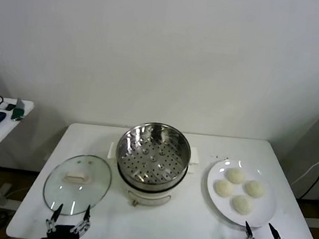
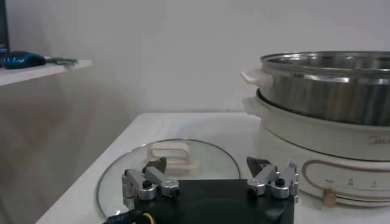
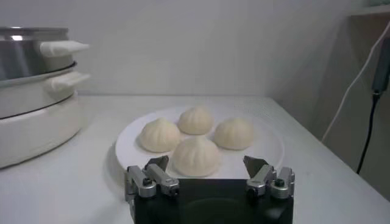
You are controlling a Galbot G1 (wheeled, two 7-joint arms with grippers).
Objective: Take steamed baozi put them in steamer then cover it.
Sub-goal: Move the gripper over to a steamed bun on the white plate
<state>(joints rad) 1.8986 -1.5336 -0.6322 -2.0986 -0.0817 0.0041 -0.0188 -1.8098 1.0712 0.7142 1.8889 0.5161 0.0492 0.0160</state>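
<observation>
Nearest of all, at the front edge of the white surface [image 1: 160, 232], both tools are held clear of it with their jaws spread wide and nothing between them. Left tool [image 1: 68, 222] is at the near rim of the cover [image 1: 77, 184], which lies flat on the surface with its cream bar handle up; from the left wrist view that handle is straight ahead of the open fingers [image 2: 145, 180], not touched. Right tool [image 1: 265, 237] is moving just in front of the white plate [image 1: 260, 215], where the four steamed baozi [image 1: 238, 189] sit in a close cluster. In the right wrist view the nearest bun [image 3: 196, 155] lies dead ahead between the spread fingertips [image 3: 270, 178], apart from them.

Between cover and plate stands the steamer [image 1: 152, 154], its perforated steel basket bare, not one bun in it. So the job looks unstarted: the first pick is the step in hand. My guess is the right tool must reach forward and down over the nearest bun, close gently so the soft dough isn't crushed, then lift clear of the plate rim and carry it across over the steamer's high wall. Covering comes last and falls naturally to the left arm.
</observation>
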